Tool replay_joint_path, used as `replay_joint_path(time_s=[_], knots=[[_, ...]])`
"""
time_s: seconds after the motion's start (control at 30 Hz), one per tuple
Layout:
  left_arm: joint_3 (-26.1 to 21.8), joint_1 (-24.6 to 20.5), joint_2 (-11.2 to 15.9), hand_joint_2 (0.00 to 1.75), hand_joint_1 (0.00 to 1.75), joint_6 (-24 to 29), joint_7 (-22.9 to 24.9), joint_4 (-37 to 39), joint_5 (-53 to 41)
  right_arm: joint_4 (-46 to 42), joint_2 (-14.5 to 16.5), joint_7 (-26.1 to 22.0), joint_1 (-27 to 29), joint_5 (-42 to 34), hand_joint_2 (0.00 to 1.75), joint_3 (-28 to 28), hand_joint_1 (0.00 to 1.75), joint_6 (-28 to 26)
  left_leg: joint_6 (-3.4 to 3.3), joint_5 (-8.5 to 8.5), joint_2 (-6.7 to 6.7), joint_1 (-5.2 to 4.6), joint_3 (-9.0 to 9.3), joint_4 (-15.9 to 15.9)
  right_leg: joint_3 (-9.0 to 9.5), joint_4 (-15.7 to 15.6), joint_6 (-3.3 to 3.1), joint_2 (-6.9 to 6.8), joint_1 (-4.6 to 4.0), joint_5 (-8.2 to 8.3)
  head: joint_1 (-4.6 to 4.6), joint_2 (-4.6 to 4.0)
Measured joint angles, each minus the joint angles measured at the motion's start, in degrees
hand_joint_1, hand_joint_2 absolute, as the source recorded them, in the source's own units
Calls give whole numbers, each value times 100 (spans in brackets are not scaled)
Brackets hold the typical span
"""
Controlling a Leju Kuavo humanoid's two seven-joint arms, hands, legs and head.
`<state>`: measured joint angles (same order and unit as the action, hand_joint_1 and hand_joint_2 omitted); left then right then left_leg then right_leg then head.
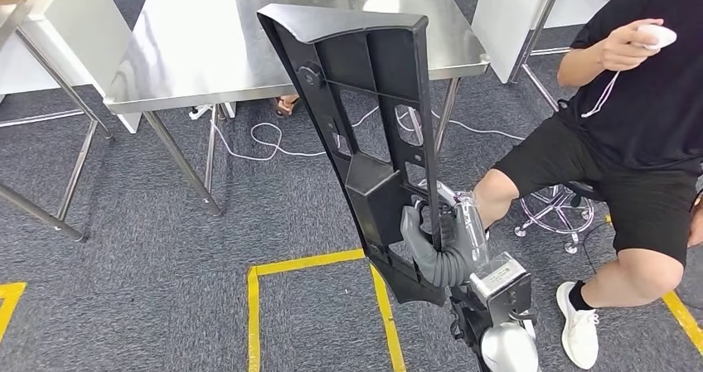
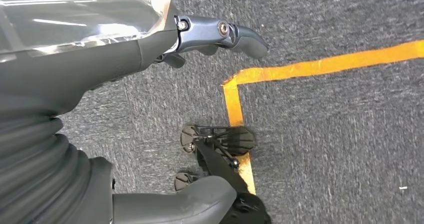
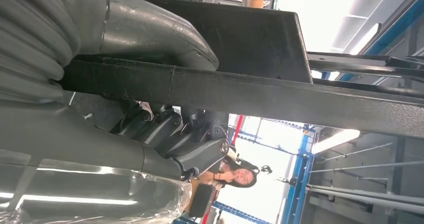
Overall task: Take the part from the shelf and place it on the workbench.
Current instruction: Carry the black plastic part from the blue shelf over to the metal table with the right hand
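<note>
We hold the part upright in our right hand, in front of the workbench. A seated person is to its right, beside the bench's right end. Floor tape lies below the part; cable runs under the bench.

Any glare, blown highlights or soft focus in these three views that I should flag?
Head view: sharp and evenly lit, with soft sheen on the steel workbench; the black part stays readable. Left wrist view: bright streaks on the plastic wrap over the left hand; the carpet stays crisp. Right wrist view: background windows blown out white, leaving the part and right hand dark and close.
</note>
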<state>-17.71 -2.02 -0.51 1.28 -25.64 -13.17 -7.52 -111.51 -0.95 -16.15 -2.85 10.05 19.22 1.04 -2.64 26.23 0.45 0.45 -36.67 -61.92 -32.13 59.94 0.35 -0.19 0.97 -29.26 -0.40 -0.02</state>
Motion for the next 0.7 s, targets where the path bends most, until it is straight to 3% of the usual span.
replay_joint_path(time_s=[0.1, 0.17, 0.23, 0.3, 0.33, 0.37, 0.4, 0.47, 0.53, 0.63, 0.7], knots=[[-3, -8, 4, 175, 0, 2, 16, -7, -32, -4, -1, 0, 2, 0, 175, -3, 175, 2, -40, 16, 19, -81, 85, 197, 18, -59, 66, -27, -6, -25, -15, 1], [-7, -3, -3, 175, 0, 4, 28, -11, -39, -16, -4, -1, -2, -2, 175, -3, 175, 4, -49, -22, -7, -63, 201, 334, -1, 28, 100, -54, -25, -79, -9, 1], [-12, -5, -12, 175, 0, 4, 38, -14, -44, -25, -9, -5, -4, -5, 175, -2, 175, 6, -67, -45, -30, -37, 315, 442, -236, 516, 71, -47, -35, -258, 8, 1], [-26, -10, -16, 175, 0, 3, 45, -14, -50, -24, -19, -4, 13, -8, 175, -3, 175, 8, -90, -6, -59, -46, 362, 450, -653, 1194, 48, -24, -34, -458, 13, 1], [-34, -7, -19, 175, 0, 3, 51, -14, -60, -22, -25, -2, 25, -8, 175, -3, 175, 10, -94, 21, -77, -53, 385, 448, -804, 1373, 67, -17, -33, -469, 13, 1], [-42, -3, -21, 175, 0, 3, 56, -14, -74, -22, -30, 0, 33, -8, 175, -4, 175, 11, -91, 50, -98, -58, 414, 445, -854, 1350, 106, -13, -33, -391, 13, 1], [-49, 0, -24, 175, 0, 3, 62, -14, -90, -22, -34, 0, 35, -9, 175, -3, 175, 12, -83, 82, -118, -61, 455, 443, -779, 1096, 156, -11, -32, -220, 15, 1], [-70, 1, -30, 175, 0, 3, 69, -14, -115, -21, -40, 0, 34, -9, 175, -3, 175, 13, -46, 162, -154, -74, 549, 437, -454, 306, 214, -7, -41, 183, 14, 0], [-89, -3, -33, 175, 0, 3, 74, -14, -132, -19, -48, 0, 28, -12, 175, -2, 175, 12, 8, 242, -172, -90, 602, 427, -233, -133, 157, 0, -51, 354, 9, 0], [-99, -6, -34, 175, 0, 2, 83, -17, -189, -24, -50, 0, 20, -13, 175, -3, 175, 13, 96, 312, -165, -71, 620, 419, -153, -193, 27, 10, -36, 328, 2, 1], [-103, -11, -38, 175, 0, 2, 87, -22, -230, -32, -44, -1, 11, -15, 175, -2, 175, 14, 176, 454, -142, -46, 522, 156, -62, -240, -48, 8, 14, 296, -29, 2]])
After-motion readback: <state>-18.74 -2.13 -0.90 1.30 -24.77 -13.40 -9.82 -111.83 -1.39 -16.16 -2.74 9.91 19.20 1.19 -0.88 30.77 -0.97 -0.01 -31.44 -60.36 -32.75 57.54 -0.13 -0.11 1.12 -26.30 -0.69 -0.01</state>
